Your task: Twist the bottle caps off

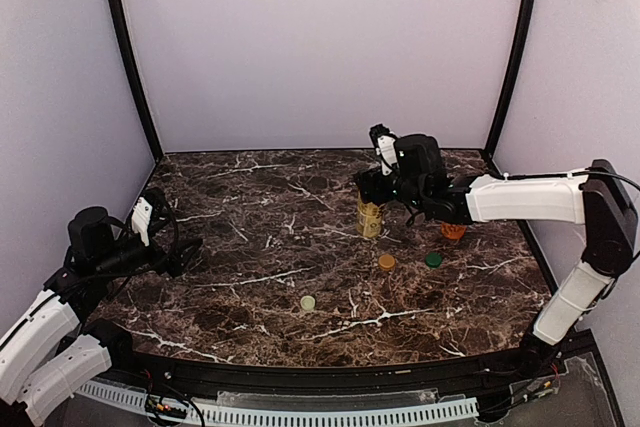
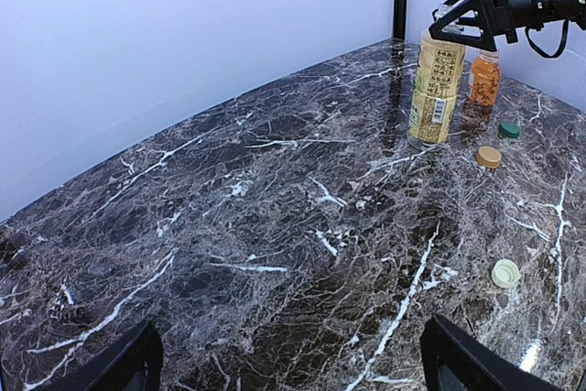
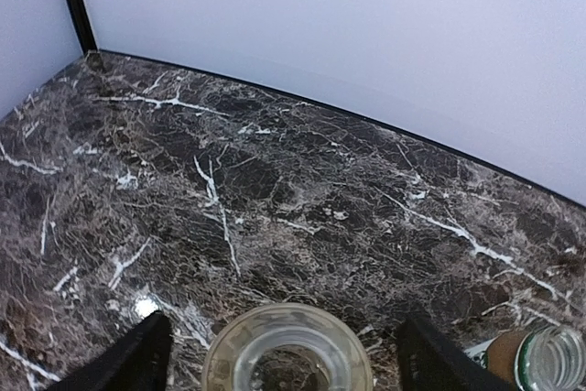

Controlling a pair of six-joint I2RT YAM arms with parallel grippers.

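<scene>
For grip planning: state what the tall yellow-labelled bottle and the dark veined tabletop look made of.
The tall yellow-labelled bottle: likely clear plastic, glossy; its open mouth looks see-through. The dark veined tabletop: marble-look, polished, showing glare; possibly printed laminate.

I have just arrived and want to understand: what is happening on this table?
The right gripper hangs open over the uncapped yellow-labelled bottle. The orange bottle stands beside it. A gold cap, a green cap and a pale cap lie loose on the marble table. The left gripper is open, holding nothing.
</scene>
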